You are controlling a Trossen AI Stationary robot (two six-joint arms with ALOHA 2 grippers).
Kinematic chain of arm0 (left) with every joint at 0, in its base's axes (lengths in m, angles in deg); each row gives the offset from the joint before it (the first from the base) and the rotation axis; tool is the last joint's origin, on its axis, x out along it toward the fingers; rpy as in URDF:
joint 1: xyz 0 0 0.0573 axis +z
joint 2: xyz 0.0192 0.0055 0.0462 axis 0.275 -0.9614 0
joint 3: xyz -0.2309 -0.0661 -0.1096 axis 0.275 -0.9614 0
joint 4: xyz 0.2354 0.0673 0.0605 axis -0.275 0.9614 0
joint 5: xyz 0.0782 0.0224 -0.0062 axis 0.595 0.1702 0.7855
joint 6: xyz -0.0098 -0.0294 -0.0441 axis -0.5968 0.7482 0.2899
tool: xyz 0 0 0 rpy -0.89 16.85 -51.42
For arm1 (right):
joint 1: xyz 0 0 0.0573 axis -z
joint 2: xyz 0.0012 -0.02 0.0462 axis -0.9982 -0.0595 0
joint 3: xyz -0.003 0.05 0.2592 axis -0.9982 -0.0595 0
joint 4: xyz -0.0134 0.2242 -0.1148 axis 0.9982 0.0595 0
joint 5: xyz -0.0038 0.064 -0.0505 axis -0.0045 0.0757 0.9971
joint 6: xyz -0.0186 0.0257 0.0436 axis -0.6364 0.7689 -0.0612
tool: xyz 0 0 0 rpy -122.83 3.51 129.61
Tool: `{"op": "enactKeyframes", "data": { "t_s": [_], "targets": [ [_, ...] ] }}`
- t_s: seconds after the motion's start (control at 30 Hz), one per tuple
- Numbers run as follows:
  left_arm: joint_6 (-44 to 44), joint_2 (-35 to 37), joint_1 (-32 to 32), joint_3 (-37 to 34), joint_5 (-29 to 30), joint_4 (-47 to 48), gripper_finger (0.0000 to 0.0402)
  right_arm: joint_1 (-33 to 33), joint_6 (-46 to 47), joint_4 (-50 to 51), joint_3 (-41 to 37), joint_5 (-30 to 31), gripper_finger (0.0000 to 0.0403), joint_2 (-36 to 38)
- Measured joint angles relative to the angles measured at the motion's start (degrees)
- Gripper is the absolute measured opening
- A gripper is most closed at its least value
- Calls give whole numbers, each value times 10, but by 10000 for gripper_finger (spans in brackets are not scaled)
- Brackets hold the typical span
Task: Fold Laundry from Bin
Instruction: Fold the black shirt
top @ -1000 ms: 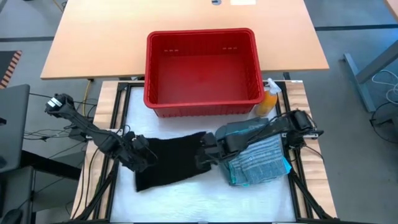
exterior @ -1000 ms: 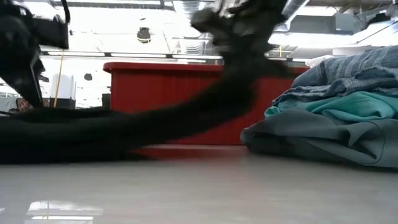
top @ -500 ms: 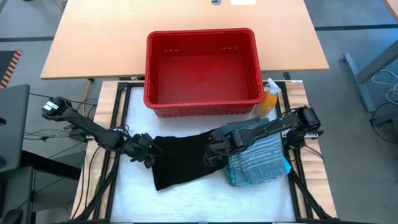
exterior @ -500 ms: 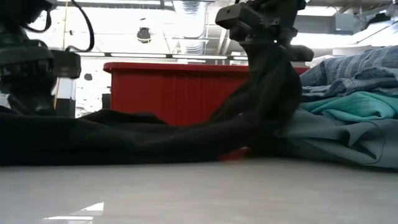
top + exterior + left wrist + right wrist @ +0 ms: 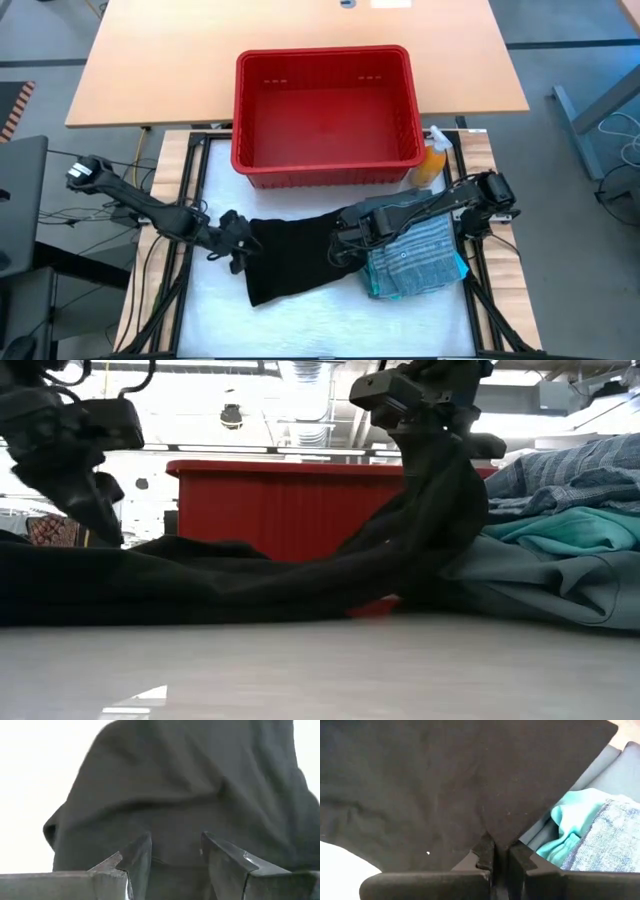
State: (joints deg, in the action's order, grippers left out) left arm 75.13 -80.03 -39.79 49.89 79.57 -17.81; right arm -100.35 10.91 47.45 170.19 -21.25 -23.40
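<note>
The black garment (image 5: 295, 260) lies spread on the white table between my two grippers, with its right end raised. My right gripper (image 5: 340, 248) is shut on that end, beside the folded pile (image 5: 415, 255) of grey-green, teal and striped laundry. My left gripper (image 5: 238, 245) stands open at the garment's left edge, slanting down. In the left wrist view a hump of black cloth (image 5: 175, 820) lies just ahead of and between its fingers. The red bin (image 5: 325, 172) stands empty at the far side. My left gripper has its open fingers (image 5: 140, 855) on either side of the black cloth at the garment's left edge; whether they touch it I cannot tell. My right gripper pinches the garment's right end (image 5: 496, 837) between its two shut fingers, coming steeply from above. That end is lifted (image 5: 430, 470); the cloth hangs down from it and the garment's other parts (image 5: 150, 575) lie slack on the table.
An orange spray bottle (image 5: 433, 162) stands at the bin's right near corner. The folded pile (image 5: 560, 540) fills the table's right part, close to the raised cloth. Bare white table shows along the near edge (image 5: 320, 325).
My right gripper has gone up and toward the table's right edge with the garment's end, and the whole black garment has slid right after it. My left gripper has followed toward the right, sunk a little and turned. Over the last half second the garment has kept still.
</note>
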Motion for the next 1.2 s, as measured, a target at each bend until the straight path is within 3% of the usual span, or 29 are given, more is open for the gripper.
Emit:
{"op": "enactKeyframes", "data": {
  "t_s": [0.17,0.27,0.4,0.47,0.53,0.73,1.2],
  "targets": [
    [-139,-6,-2,15,-56,1,164,0,-4,2,0,0,43,0],
    [-276,3,-10,48,-70,40,164,0,-9,2,0,0,43,0],
    [-424,3,-20,75,5,136,164,0,-11,2,0,-1,43,0],
    [-461,1,-18,71,44,126,164,0,-11,2,0,-2,43,0],
    [-501,-3,-9,68,46,113,164,-1,-11,2,0,-6,43,0],
    [-521,-41,18,51,13,95,164,-7,-11,4,0,-11,43,0],
    [-530,-121,45,49,25,58,164,-1,-25,6,1,-15,46,0]
  ]
}}
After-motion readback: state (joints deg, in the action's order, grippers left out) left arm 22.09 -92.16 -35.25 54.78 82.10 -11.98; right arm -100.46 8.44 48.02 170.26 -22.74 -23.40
